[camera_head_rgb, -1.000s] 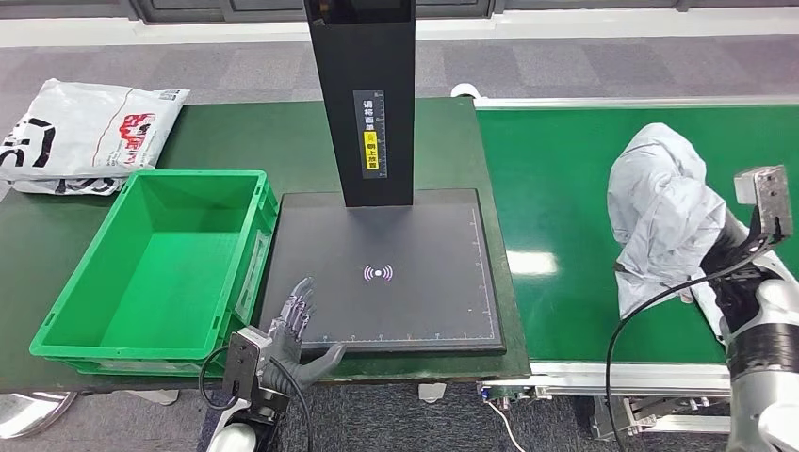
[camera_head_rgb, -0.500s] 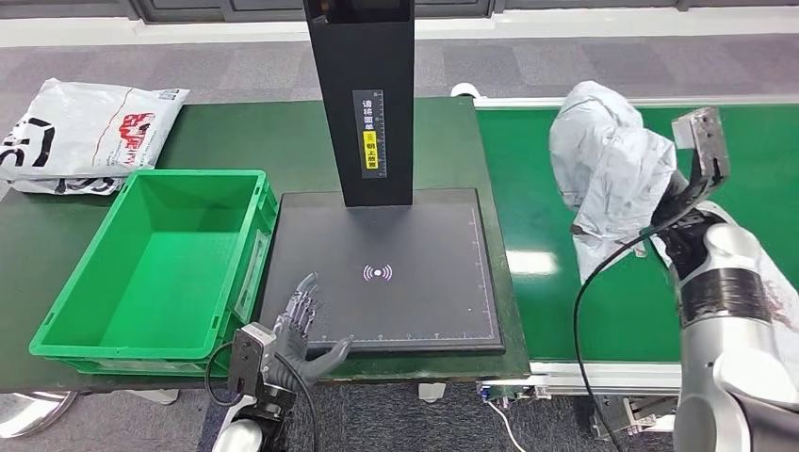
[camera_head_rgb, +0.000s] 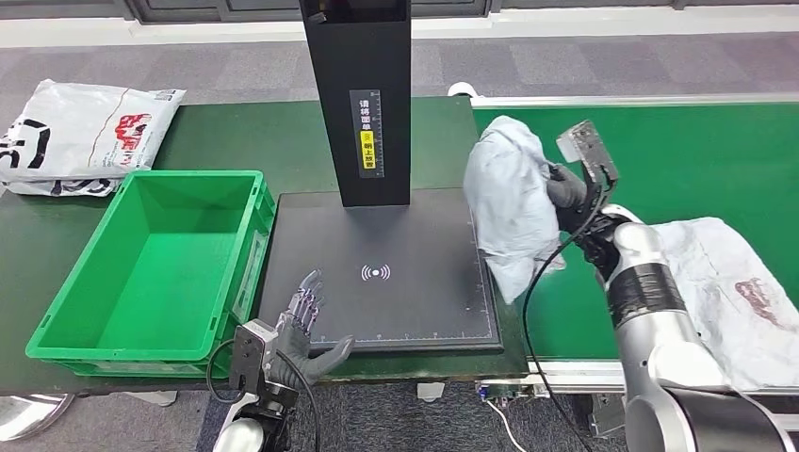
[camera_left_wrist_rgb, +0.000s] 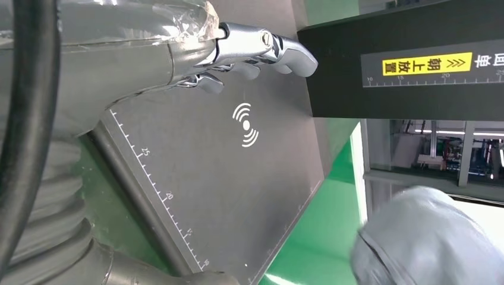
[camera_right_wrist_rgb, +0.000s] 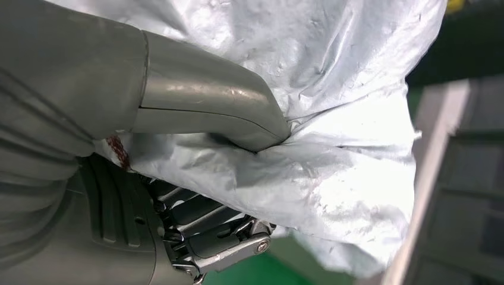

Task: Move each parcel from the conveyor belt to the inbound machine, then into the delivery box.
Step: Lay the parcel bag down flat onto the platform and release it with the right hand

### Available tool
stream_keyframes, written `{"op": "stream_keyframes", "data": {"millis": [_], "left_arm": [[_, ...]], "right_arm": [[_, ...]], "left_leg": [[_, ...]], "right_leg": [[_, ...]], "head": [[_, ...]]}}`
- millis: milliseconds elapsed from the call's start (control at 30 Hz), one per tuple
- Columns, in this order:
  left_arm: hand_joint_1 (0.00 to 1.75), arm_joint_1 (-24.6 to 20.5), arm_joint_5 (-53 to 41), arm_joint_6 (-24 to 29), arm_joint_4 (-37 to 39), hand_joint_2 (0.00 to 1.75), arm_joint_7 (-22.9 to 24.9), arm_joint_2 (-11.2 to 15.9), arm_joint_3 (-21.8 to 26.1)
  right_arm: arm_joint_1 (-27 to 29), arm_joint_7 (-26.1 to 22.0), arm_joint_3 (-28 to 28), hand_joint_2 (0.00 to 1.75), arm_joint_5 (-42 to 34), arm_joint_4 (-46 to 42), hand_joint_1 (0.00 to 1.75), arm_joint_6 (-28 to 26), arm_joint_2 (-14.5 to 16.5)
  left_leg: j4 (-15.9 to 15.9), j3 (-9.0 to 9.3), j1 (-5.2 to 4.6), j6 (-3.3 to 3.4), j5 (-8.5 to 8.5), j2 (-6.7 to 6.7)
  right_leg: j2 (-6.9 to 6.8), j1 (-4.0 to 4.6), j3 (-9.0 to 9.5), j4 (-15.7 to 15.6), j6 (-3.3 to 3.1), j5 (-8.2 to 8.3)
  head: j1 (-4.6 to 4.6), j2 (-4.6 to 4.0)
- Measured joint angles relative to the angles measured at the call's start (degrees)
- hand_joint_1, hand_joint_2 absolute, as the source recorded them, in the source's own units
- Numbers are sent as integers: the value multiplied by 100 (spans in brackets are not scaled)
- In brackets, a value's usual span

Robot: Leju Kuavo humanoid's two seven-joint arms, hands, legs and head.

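Observation:
My right hand [camera_head_rgb: 568,193] grips a crumpled grey plastic parcel [camera_head_rgb: 509,202] in the air above the right edge of the black inbound machine plate [camera_head_rgb: 396,301]. Up close, the thumb [camera_right_wrist_rgb: 208,113] presses into the parcel's [camera_right_wrist_rgb: 333,119] wrinkled film, with the fingers [camera_right_wrist_rgb: 208,237] curled under it. The same parcel [camera_left_wrist_rgb: 425,240] also appears in the left wrist view. My left hand [camera_head_rgb: 300,330] rests open at the plate's front left corner, fingers [camera_left_wrist_rgb: 255,53] spread over the plate [camera_left_wrist_rgb: 226,178]. A second white parcel [camera_head_rgb: 744,292] lies on the green conveyor belt [camera_head_rgb: 697,160].
The black scanner column [camera_head_rgb: 356,94] stands at the back of the plate. A green delivery box [camera_head_rgb: 151,264], with nothing in it, sits left of the plate. A white printed bag [camera_head_rgb: 80,132] lies on the table behind the box.
My right arm has swung the grey parcel left from over the conveyor belt to the plate's right edge. A second parcel has come into view on the belt. The left hand barely moved.

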Motion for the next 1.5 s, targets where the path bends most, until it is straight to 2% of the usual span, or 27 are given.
{"op": "stream_keyframes", "data": {"millis": [167, 333, 667, 800, 1200, 1500], "left_arm": [[0, 0, -3, -21, -31, 175, 49, -24, -2], [0, -18, -7, -49, -31, 175, 93, -38, -31], [0, -49, 2, -52, -16, 175, 118, -38, -120], [0, -51, 4, -54, -14, 175, 125, -38, -141], [0, -170, 13, -121, 167, 175, 147, -38, -184], [0, -169, -10, -180, 205, 175, 143, -38, -184]], "right_arm": [[35, 84, 373, 175, 111, 250, 175, -32, 444], [155, 233, 726, 175, 212, 456, 175, -15, 743], [263, 330, 1027, 175, 209, 616, 175, -15, 846], [263, 341, 1085, 175, 195, 630, 0, -15, 846], [310, 538, 1212, 175, -13, 842, 0, -15, 824], [306, 540, 1212, 175, -185, 974, 0, -15, 607]], "left_leg": [[0, 0, 9, -8, 5, 0], [-1, -2, 9, -10, 6, -2], [1, -3, 6, -9, 6, -4], [0, -2, 7, -10, 6, -3], [1, 0, 7, -10, 7, -1], [2, 2, 7, -10, 7, -1]], "right_leg": [[-1, 8, -4, 0, -1, 0], [-2, 9, -5, 1, -3, -1], [-3, 6, -5, 0, -4, 4], [-2, 7, -5, 0, -5, 4], [0, 6, -5, 0, -5, 5], [0, 6, -3, 0, -5, 6]], "head": [[-1, 0], [-1, 0], [0, 0], [0, 0], [0, 0], [0, 0]]}}
